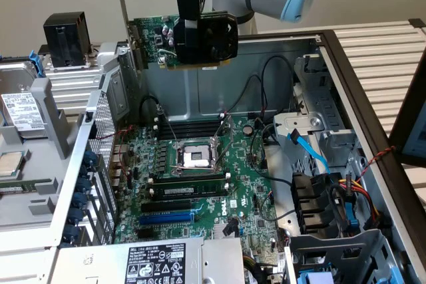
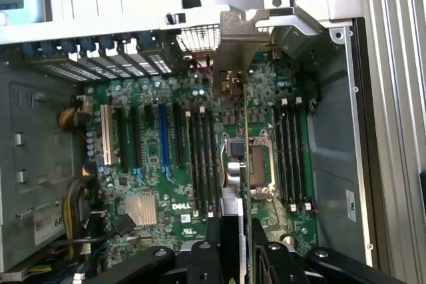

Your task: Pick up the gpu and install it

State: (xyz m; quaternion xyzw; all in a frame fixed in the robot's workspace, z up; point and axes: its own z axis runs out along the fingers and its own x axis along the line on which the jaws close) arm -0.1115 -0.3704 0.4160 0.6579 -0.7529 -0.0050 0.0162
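1. The open computer case point(image 1: 200, 91) lies under me. Its motherboard point(image 2: 153, 184) faces up across the floor of it.
2. The gpu point(image 1: 154, 36) is in my grasp, lifted clear above the case and touching nothing else. In the exterior view it hangs high over the rear half of the board.
3. My gripper point(image 2: 233, 241) is clenched on the gpu across its thickness, at the black fan shroud point(image 1: 214, 34). The fingers point(image 2: 213, 234) press on either face.
4. The card's long axis runs straight away from my wrist. The silver end bracket point(image 1: 124, 11) is at the far end, toward the case's slotted rear wall. In the wrist view I see the card edge-on, as a thin line.
5. That line lies over the CPU socket point(image 1: 198, 157) and the memory slots beside it, not over the expansion slots.
6. The blue expansion slot point(image 2: 164, 134) runs parallel to the card but off to one side, across the memory slots (so by my reading the card is turned right but offset sideways and well above the board).
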